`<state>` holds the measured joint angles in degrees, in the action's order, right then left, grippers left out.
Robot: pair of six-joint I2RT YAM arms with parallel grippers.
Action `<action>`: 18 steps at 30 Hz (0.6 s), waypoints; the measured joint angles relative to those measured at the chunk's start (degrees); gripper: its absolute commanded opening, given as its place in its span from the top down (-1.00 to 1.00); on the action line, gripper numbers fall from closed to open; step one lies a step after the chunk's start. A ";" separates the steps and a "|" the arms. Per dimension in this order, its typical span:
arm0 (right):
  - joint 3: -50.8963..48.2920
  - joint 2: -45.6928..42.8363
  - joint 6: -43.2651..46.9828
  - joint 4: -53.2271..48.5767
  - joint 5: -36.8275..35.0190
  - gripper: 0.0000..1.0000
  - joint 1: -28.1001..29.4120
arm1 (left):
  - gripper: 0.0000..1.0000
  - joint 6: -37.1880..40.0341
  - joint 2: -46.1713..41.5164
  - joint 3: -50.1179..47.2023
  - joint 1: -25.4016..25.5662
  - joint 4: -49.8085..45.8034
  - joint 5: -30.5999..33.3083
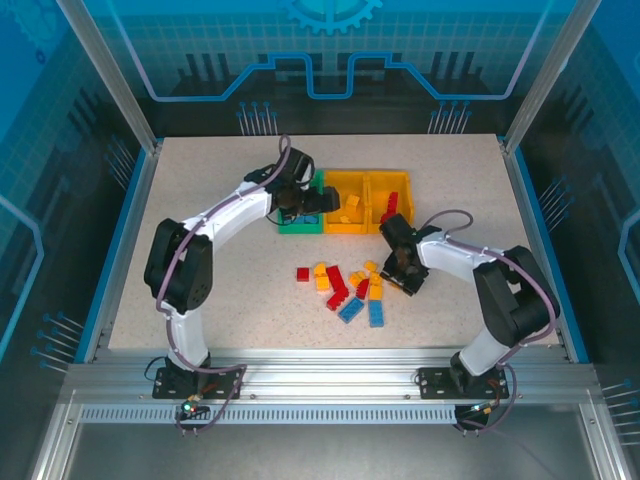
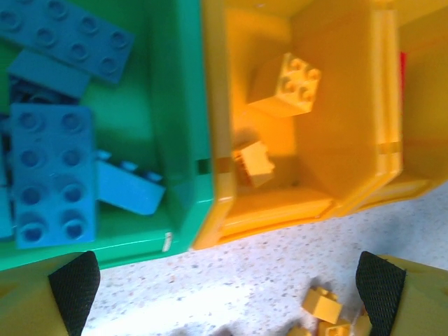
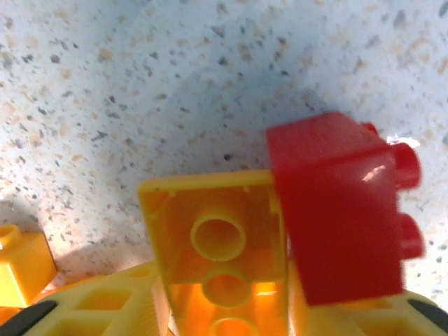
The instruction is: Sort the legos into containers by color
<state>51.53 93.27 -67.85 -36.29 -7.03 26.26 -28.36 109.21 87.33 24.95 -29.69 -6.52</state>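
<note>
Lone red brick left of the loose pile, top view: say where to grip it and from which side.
Probably best: come straight down and pinch the red brick across its near and far walls. It lies flat, and those sides face bare table, while a yellow brick sits close on its right.

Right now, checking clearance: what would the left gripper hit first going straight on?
The left gripper would likely meet the table in front of the green tray and middle yellow tray; depth is unclear, so it might clip their front rims first.
</note>
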 measured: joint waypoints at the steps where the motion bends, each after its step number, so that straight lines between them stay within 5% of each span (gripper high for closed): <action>1: 0.59 0.31 0.02 -0.04 -0.09 0.31 0.02 | -0.97 0.00 -0.35 -0.94 -0.35 0.07 0.00; 13: 20.37 0.57 7.50 -6.08 -2.40 0.39 5.51 | -0.98 0.00 -9.66 -13.77 -3.80 1.66 0.22; 18: 35.21 7.69 14.23 -7.69 -1.73 0.37 5.22 | -0.98 -0.02 -11.69 -18.69 -3.78 1.70 0.52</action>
<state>86.74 100.97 -53.63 -43.99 -8.75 31.48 -28.38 97.51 68.64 21.17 -27.99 -6.00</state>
